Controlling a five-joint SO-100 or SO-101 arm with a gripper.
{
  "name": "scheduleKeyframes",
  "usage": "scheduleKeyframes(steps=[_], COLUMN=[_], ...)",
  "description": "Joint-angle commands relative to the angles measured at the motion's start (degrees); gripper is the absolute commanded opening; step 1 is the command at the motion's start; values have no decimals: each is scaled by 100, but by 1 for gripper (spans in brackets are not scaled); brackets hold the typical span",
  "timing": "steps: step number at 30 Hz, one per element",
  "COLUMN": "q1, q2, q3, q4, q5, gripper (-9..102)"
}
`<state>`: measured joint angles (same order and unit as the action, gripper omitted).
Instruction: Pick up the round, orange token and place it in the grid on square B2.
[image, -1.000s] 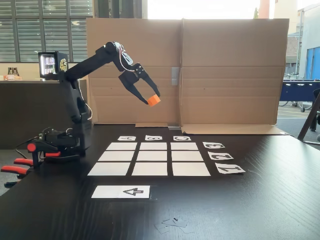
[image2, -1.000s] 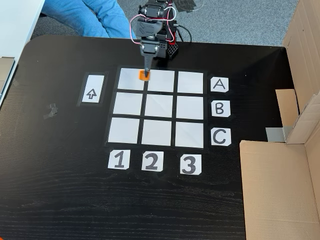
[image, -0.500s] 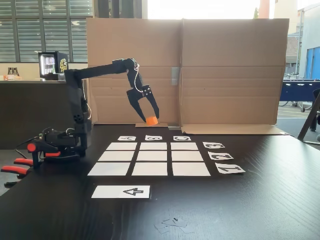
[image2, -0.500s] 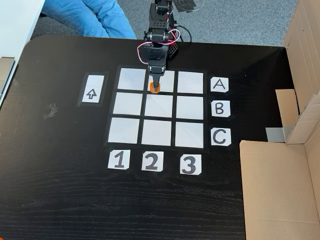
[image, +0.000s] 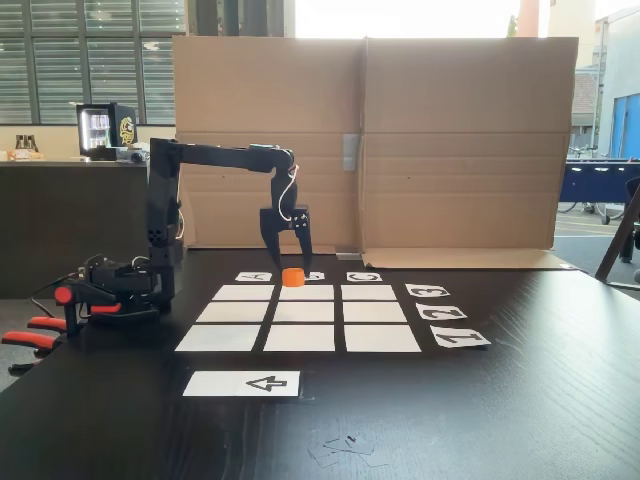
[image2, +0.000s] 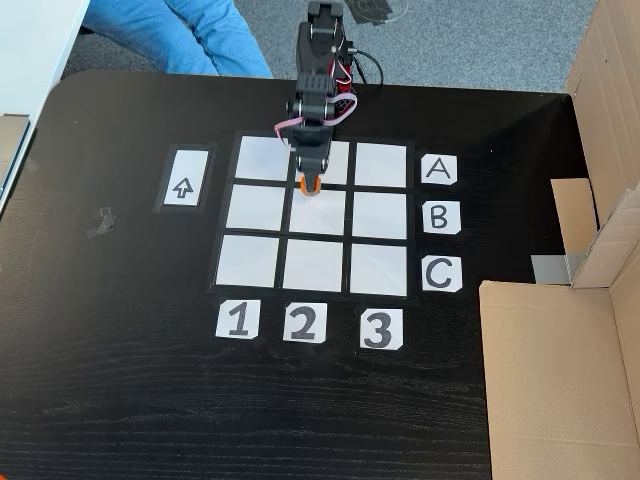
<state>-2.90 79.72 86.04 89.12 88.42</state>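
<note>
The orange token (image: 292, 276) (image2: 310, 185) hangs at the tips of my gripper (image: 290, 268) (image2: 310, 181), which is shut on it and points straight down. The grid (image: 374, 337) (image2: 250, 259) of white paper cells lies flat on the black table. In a fixed view from the side, the token is a little above the paper. From above in the other fixed view, it sits over the gap between the top-middle cell and square B2 (image: 306, 312) (image2: 320, 214), the centre cell. My arm covers part of the top-middle cell.
A white card with a black arrow (image: 241, 383) (image2: 190, 177) lies beside the grid. Letter and number labels (image2: 440, 217) edge it. A cardboard wall (image: 450, 140) (image2: 560, 380) stands along one side. My base is clamped (image: 40, 335) to the table edge. A person's blue-clad legs (image2: 170, 30) show beyond the table.
My arm has stretched out and lowered, carrying the token from high over the first row's edge down towards the grid's centre.
</note>
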Motion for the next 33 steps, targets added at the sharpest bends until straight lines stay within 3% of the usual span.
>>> scheduleKeyframes(steps=[1,16,30,31,33], q1=[-18,-88,-229,-246,-246], q2=[-88,-1116,-1283,-1283,-1274], q3=[-114,-1125,-914,-879,-809], q4=[-79,-149,-378,-378,-378], q5=[79,185,316,316,387], gripper=[-1,-1,-1,0,15])
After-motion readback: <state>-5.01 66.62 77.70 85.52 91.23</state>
